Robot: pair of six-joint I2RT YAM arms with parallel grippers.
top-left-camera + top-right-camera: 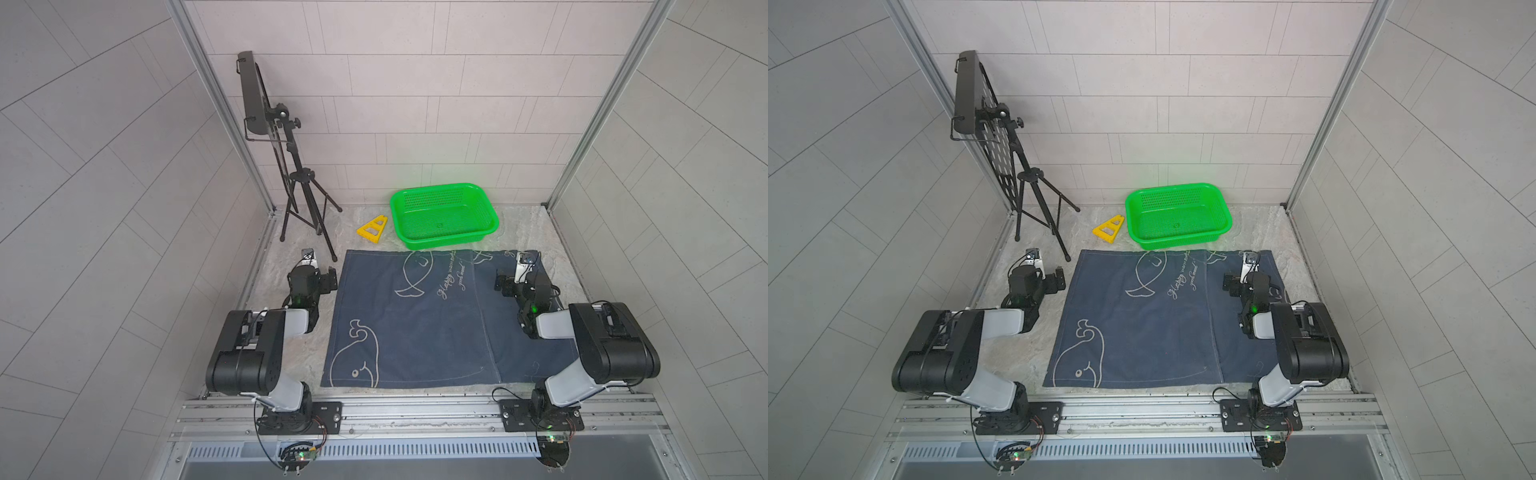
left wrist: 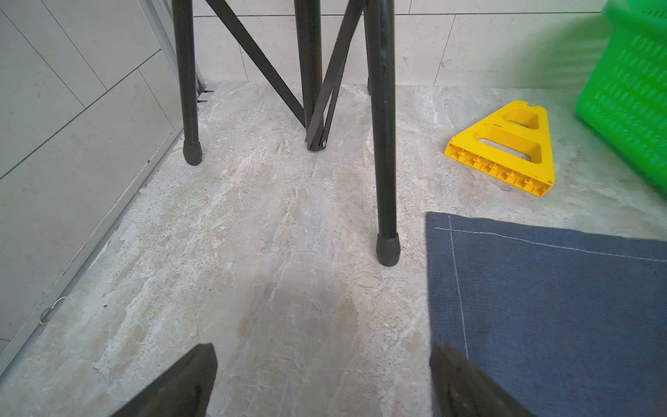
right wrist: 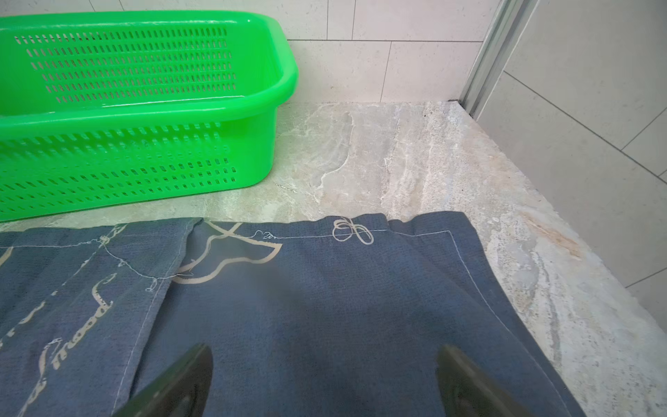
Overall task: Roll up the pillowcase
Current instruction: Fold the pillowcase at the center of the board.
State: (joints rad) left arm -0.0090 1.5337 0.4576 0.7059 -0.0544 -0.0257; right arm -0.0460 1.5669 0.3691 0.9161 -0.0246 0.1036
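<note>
The pillowcase [image 1: 415,328] [image 1: 1142,328] lies spread flat in the middle of the table, dark navy with white whales, fish and lettering, and a flap seam runs along its right part. My left gripper [image 1: 318,279] [image 1: 1047,279] hangs open over bare table just left of the cloth's far left corner. In the left wrist view that gripper [image 2: 323,348] holds nothing, with one finger at the edge of the pillowcase [image 2: 541,307]. My right gripper [image 1: 513,286] [image 1: 1239,286] stands open above the far right part. In the right wrist view it [image 3: 325,348] holds nothing above the pillowcase [image 3: 325,289].
A green basket [image 1: 492,218] [image 1: 1226,222] [image 3: 144,162] stands just behind the cloth's far edge. A yellow triangular piece [image 1: 372,228] [image 2: 505,151] lies left of it. A black tripod stand [image 1: 299,187] [image 2: 384,144] stands at the far left, one foot close to the cloth's corner.
</note>
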